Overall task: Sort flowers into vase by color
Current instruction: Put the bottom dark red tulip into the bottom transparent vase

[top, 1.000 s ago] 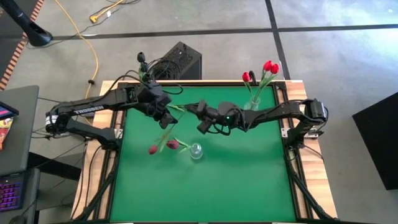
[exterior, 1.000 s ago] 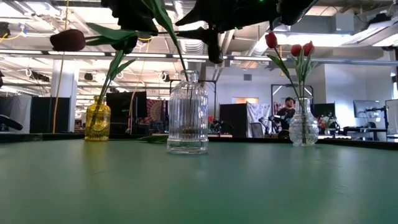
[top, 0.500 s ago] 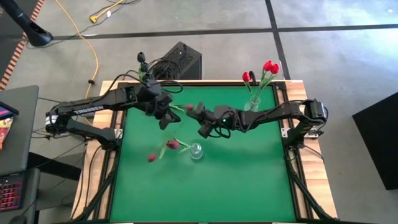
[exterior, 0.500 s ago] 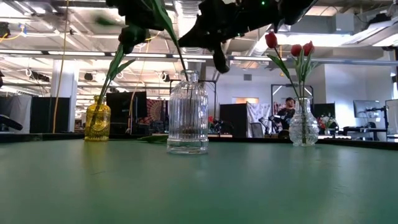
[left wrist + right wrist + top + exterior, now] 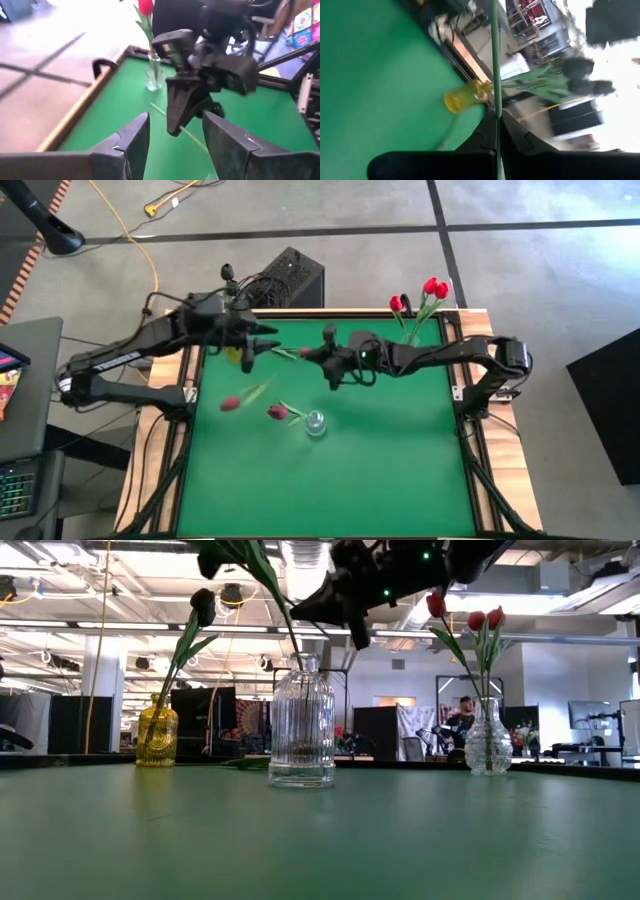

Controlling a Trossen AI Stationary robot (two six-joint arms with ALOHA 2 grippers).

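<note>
Right gripper (image 5: 329, 366): it is hovering over the far middle of the green table (image 5: 400, 470), fingers pinched narrow on a thin green stem (image 5: 494, 60), which the right wrist view shows running straight out between them.

Left gripper (image 5: 172, 135): it is hanging above the table's far left corner with its fingers part open and nothing between them; in its wrist view the right gripper sits directly ahead.

Held flower: its stem is pointing from the right gripper toward the left arm; the head is blurred in the high view but plainly red.

Vases: the yellow vase (image 5: 157, 734) is standing at the far left with dark tulips, the ribbed clear vase (image 5: 302, 722) near the middle with a crimson tulip (image 5: 277, 412) leaning out, the clear vase (image 5: 488, 743) at the far right with red tulips (image 5: 432, 286).

Deciding relation: the yellow vase lies left of the right gripper, along the stem's long axis and right beside the left gripper. The left arm looks nearer to it; the right arm would have to swing the stem upright over a vase mouth.
</note>
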